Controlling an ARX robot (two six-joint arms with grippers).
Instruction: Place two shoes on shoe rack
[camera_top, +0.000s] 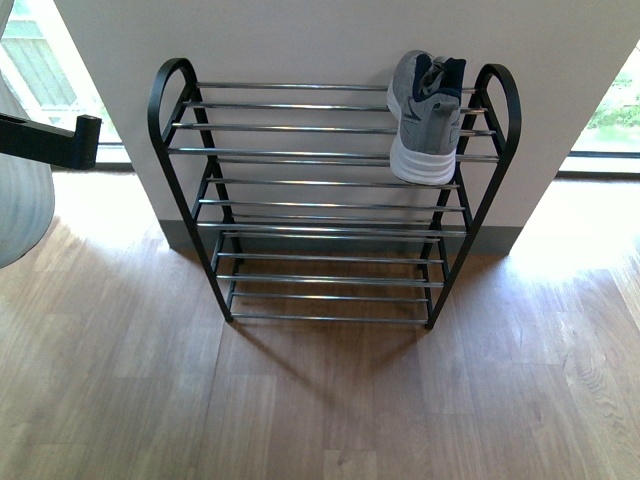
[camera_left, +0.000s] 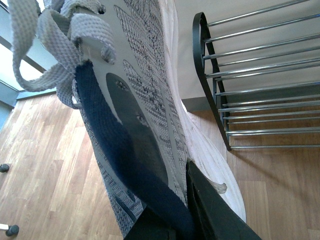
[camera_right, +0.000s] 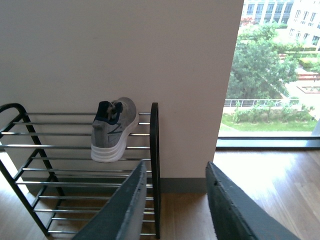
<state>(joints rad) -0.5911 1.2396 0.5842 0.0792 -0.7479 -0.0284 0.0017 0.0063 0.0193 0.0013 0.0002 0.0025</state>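
One grey sneaker (camera_top: 428, 115) lies on the top tier of the shoe rack (camera_top: 330, 205), at its right end, with its white sole toward me; it also shows as the sneaker (camera_right: 112, 130) in the right wrist view. A second grey sneaker (camera_left: 135, 100) fills the left wrist view, laces up. My left gripper (camera_left: 172, 200) is shut on its navy-lined collar, held left of the rack (camera_left: 220, 95) and off the floor. My right gripper (camera_right: 175, 200) is open and holds nothing. It hangs in front of the rack's right side frame (camera_right: 154, 165).
The rack stands against a white wall on a wood floor (camera_top: 320, 400). Windows (camera_right: 275, 70) flank the wall on both sides. A black arm part (camera_top: 50, 140) and a blurred pale shape (camera_top: 20, 200) show at the left edge of the front view.
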